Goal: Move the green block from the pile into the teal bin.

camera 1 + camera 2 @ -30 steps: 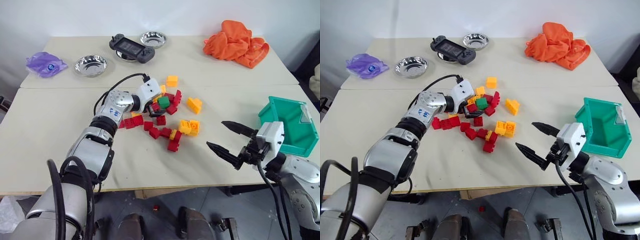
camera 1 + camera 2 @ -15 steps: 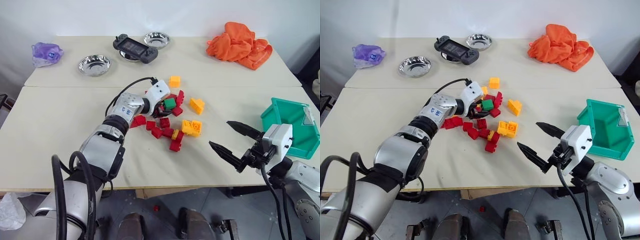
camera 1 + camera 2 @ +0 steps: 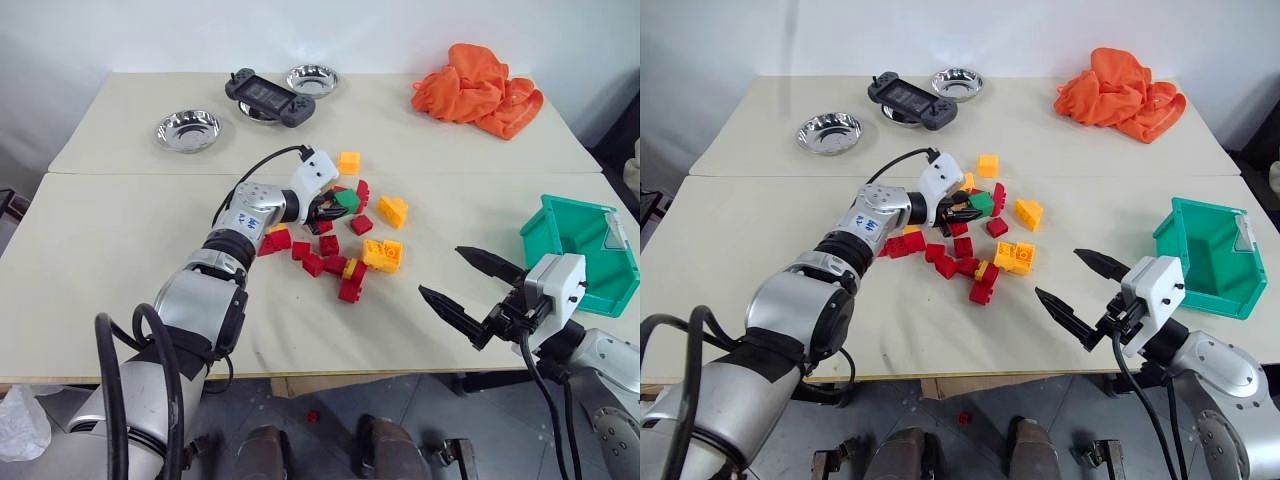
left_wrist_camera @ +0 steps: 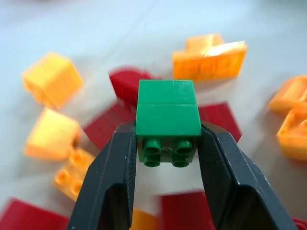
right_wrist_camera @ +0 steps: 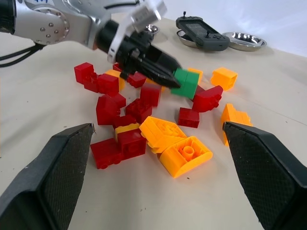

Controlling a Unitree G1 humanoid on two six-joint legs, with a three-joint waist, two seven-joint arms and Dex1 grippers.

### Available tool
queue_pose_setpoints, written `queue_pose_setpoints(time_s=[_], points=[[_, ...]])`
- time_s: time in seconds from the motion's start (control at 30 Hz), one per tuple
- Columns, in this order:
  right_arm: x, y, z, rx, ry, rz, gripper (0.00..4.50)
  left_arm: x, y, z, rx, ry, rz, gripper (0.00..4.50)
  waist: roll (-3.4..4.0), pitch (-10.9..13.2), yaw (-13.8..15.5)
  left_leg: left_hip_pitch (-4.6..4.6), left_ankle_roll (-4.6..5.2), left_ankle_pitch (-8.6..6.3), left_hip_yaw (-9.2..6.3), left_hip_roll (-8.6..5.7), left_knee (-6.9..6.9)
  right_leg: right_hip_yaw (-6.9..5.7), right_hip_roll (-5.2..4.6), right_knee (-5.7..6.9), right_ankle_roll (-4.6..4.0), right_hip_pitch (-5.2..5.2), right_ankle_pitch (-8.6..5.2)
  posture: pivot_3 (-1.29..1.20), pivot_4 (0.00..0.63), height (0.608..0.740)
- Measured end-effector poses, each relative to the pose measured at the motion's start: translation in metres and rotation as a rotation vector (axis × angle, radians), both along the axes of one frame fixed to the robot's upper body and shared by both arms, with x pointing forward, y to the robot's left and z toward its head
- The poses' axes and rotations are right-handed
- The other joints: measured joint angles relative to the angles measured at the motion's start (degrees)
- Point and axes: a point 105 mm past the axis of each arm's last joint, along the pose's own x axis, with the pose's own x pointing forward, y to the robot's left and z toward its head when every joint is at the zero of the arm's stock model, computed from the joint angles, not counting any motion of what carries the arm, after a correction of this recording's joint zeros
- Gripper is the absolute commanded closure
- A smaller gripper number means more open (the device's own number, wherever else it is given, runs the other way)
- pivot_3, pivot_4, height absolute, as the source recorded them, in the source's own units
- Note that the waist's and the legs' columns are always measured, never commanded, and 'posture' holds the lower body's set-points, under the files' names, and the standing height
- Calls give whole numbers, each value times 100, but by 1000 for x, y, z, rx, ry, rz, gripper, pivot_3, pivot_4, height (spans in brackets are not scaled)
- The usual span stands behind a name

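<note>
Head views. Worktop [image 3: 120, 260]: two pale matt slabs butted along a seam. Pile [image 3: 335, 250]: glossy studded plastic bricks, red and yellow-orange, scattered loosely mid-worktop just this side of the seam. Green block [image 3: 346, 200]: small studded brick, at the pile's far side, pinched at the tips of the left hand [image 3: 335, 205] and lifted slightly off the bricks. A second ago the hand was spread around the block, which lay among the red bricks; now it is clamped and the block sits a little higher and nearer the right edge. Teal bin [image 3: 580, 250]: sloped-wall plastic tray with a clear label slot, at the right edge. Right hand [image 3: 465, 290]: black tapered fingers spread wide, empty, hovering by the near edge beside the bin, unchanged in pose. Far slab: three round steel bowls [image 3: 187, 130], one partly under a dark game controller [image 3: 265, 97], crumpled orange cloth [image 3: 478, 87] at the far right corner.

Left wrist view. Green block [image 4: 168, 122] squeezed between two ribbed black fingers [image 4: 112, 182], studs facing the camera; blurred bricks below.

Right wrist view. Textured fingers [image 5: 50, 167] far apart, nothing between them; beyond, the left hand [image 5: 170, 79] holds the block [image 5: 186, 82] above the pile.
</note>
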Motion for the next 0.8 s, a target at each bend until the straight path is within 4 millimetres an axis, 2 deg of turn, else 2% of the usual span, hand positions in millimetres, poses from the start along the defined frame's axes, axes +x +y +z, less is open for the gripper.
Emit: queue_pose_setpoints(time_s=[0.17,0.27,0.43,0.5,0.57,0.63,0.77,0.8], points=[[-3,-12,-2,-14,9,-46,0,-22,-27,29,3,-68,-240,3035,0,0,18,-2,2,-1,-1,0,0,-1,0,-3,0,0,0,0,150,740],[-8,-26,-4,-27,24,-104,0,-42,-56,28,14,-50,-400,3035,0,0,33,-3,4,-2,-2,-1,-1,-1,0,-6,1,1,1,0,150,740],[-29,-56,-10,-69,60,-253,0,-76,-110,6,59,-1,-582,3035,-1,0,70,-5,6,-3,-3,-2,-1,-1,0,-13,4,1,2,0,150,740],[-41,-64,-15,-76,89,-308,0,-85,-126,-13,83,20,-597,3035,0,0,105,-3,6,-4,-5,-2,-1,-1,0,-13,4,1,2,0,150,740],[-53,-70,-20,-71,116,-358,0,-91,-132,-38,125,55,-585,3035,-1,0,83,-3,7,-4,-4,-1,2,2,0,-13,3,0,2,0,150,740],[-63,-71,-25,-67,141,-387,0,-87,-130,-48,130,71,-536,2325,1,0,35,-2,7,-4,-7,-1,7,6,-1,-4,2,-2,2,0,150,740],[-69,-66,-24,-58,130,-407,0,-85,-130,-45,96,68,-516,1187,2,-1,7,-1,13,-5,-10,-1,12,11,-2,-4,-1,0,1,0,150,740],[-70,-65,-23,-58,126,-409,0,-86,-130,-44,83,71,-523,1187,3,-2,6,-1,13,-6,-9,-1,12,12,-2,-3,-2,0,1,0,150,740]])
